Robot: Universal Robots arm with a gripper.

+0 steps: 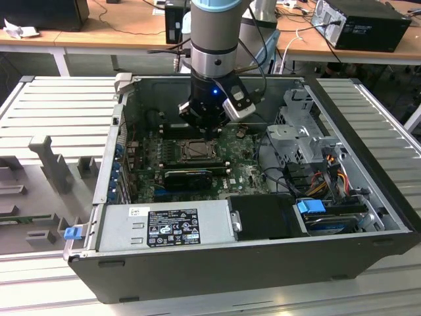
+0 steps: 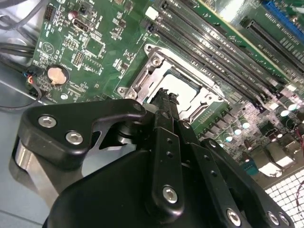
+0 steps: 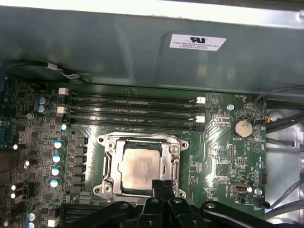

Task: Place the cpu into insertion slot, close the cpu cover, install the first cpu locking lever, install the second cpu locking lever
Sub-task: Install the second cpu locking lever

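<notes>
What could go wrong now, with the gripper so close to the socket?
1. The gripper, fingers together, is at the edge of the cover; a slip might scratch the cpu.
2. Memory slots run close beside the socket, so a sideways move could hit them.

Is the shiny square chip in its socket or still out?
In. In the first wrist view the chip lies flat inside the socket, with the metal cover framing it.
</notes>
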